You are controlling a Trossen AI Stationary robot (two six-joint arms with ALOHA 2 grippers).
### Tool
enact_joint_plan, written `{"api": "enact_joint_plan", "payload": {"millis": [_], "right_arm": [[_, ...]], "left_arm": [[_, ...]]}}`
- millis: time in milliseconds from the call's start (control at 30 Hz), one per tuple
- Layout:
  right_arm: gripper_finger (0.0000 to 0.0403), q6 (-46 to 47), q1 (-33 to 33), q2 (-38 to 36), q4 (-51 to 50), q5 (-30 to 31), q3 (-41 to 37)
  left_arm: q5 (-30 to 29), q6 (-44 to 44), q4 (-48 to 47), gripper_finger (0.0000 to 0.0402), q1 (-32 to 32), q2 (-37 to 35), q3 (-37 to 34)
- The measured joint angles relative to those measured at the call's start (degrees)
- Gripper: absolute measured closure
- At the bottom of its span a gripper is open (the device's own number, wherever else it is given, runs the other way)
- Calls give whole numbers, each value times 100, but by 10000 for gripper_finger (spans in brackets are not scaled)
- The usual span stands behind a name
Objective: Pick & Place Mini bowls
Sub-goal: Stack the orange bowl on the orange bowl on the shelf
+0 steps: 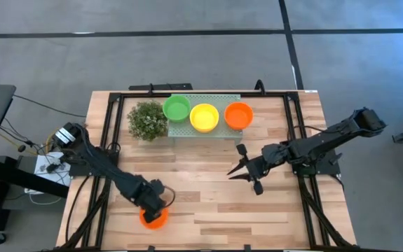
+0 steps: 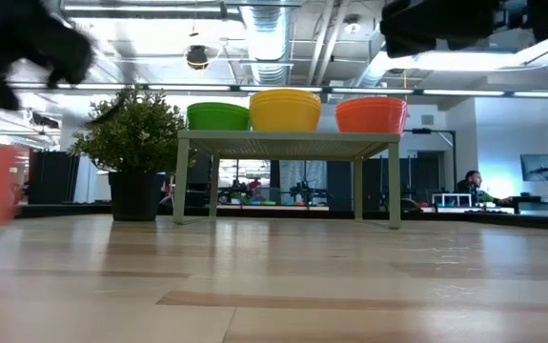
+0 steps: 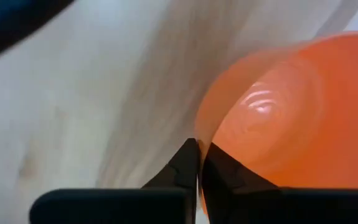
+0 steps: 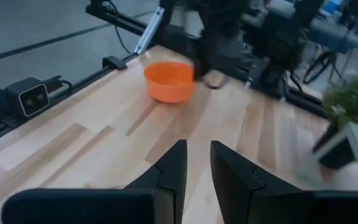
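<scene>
I count four mini bowls in all. Three stand in a row on the pale green perforated tray (image 1: pixel 208 131) at the far side of the wooden surface (image 1: pixel 208 203): one green bowl (image 1: pixel 176 108), one yellow bowl (image 1: pixel 204 117) in the middle, and one orange bowl on the tray (image 1: pixel 238 115). The green one sits just beside the single bushy plant (image 1: pixel 147 120), which stands on the surface next to the tray. From table height the tray shows as a small raised stand on legs, with the three bowls side by side on top.

The fourth, an orange bowl near the front edge (image 1: pixel 153 218), is held just above the surface, well apart from the others. My left gripper (image 1: pixel 153 204) is right over it. My left jaws are pressed together with that bowl's rim caught between them.

My right gripper (image 1: pixel 245 171) hangs over the bare middle of the surface, in front of the tray and apart from every bowl. Its jaws stand partly spread with a narrow gap and nothing between them.
</scene>
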Motion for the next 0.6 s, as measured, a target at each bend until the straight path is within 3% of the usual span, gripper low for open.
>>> {"api": "enact_joint_plan", "payload": {"millis": [167,333,467,600], "right_arm": [[337,-436,185,559,454,-13,104],[337,-921,326,1144,382,-13,649],[331,-1196,402,1695,-424,-15,1392],[314,-1280,402,2401,-1653,-16,2351]], "left_arm": [[-709,-243,52,393,603,-400,259],[-813,-65,201,392,1430,-476,300],[-795,215,555,392,1970,-299,295],[-800,579,1523,392,2306,-278,297]]}}
